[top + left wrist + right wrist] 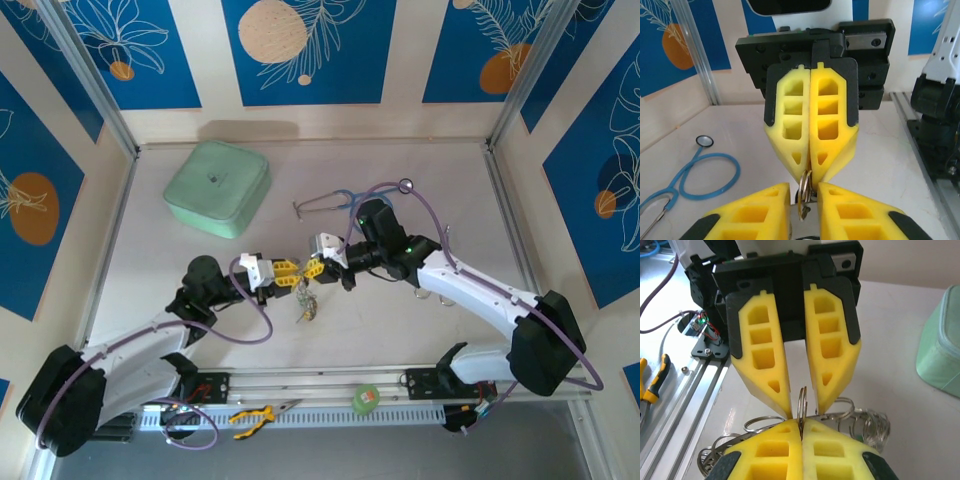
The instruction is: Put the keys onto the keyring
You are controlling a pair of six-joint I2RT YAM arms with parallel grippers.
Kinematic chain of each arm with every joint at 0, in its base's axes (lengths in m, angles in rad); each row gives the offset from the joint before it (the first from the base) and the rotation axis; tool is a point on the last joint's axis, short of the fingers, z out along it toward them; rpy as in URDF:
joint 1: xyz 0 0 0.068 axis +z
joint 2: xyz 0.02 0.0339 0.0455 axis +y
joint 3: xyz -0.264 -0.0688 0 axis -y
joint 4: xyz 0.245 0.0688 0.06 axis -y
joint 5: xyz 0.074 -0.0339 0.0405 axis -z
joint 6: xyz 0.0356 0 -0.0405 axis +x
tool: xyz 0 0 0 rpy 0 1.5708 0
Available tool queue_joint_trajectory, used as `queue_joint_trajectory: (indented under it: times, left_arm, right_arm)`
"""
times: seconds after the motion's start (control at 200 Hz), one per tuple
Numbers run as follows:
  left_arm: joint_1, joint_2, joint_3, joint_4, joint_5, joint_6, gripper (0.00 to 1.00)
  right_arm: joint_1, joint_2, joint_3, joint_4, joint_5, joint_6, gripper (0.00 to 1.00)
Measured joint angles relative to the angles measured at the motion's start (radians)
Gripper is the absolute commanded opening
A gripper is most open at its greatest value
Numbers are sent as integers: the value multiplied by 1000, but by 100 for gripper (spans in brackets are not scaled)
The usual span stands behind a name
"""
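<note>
The step in hand looks like the threading itself. The right gripper (312,268) is clenched on the keyring (802,402), holding it edge-on above the counter (400,320), midway between the arms. The left gripper (288,270) meets it tip to tip, released, with a finger on either side of the thin silver ring. The keys (305,305) dangle below in a tangle of wire loops. Next, the left gripper probably needs a precise pinch on the ring.

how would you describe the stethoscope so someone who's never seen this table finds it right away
Find the mint green case at the far left. Just right of it, at the far middle, lies the stethoscope. It alone has a blue tube loop, silver ear tubes and a round chest piece.
</note>
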Motion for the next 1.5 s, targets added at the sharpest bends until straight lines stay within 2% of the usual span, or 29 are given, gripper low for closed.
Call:
queue_joint_trajectory:
  times: [0.165, 0.43, 0.605, 0.66, 0.735, 0.795, 1.035, 1.165, 1.305, 1.455, 1.501]
  left_arm:
    - [0, -38, 2, -97, -23, 48, 14]
    - [0, -43, 39, -230, -31, 106, 14]
    - [0, -43, 43, -261, -31, 129, 0]
    - [0, -43, 45, -274, -30, 132, 0]
    - [0, -43, 49, -283, -30, 132, 0]
    - [0, -45, 52, -285, -31, 132, 0]
    - [0, -52, 51, -271, -31, 131, 0]
    - [0, -52, 51, -252, -31, 129, 0]
    - [0, -52, 51, -249, -31, 129, 0]
    - [0, -52, 51, -249, -35, 128, 0]
    - [0, -52, 50, -249, -35, 128, 0]
  right_arm:
    - [2, 26, 43, -83, 32, -31, 0]
    - [46, 77, 145, -210, 89, -95, 0]
    - [77, 117, 212, -298, 146, -140, 0]
    - [81, 122, 219, -315, 154, -148, 0]
    - [78, 122, 219, -314, 156, -142, 20]
    - [64, 116, 208, -281, 135, -117, 30]
    - [16, 53, 140, -198, 92, -47, 36]
    - [28, 52, 116, -169, 92, -24, 32]
    - [29, 53, 110, -163, 92, -4, 12]
    - [24, 52, 110, -167, 84, 9, 0]
    - [21, 52, 110, -170, 80, 12, 0]
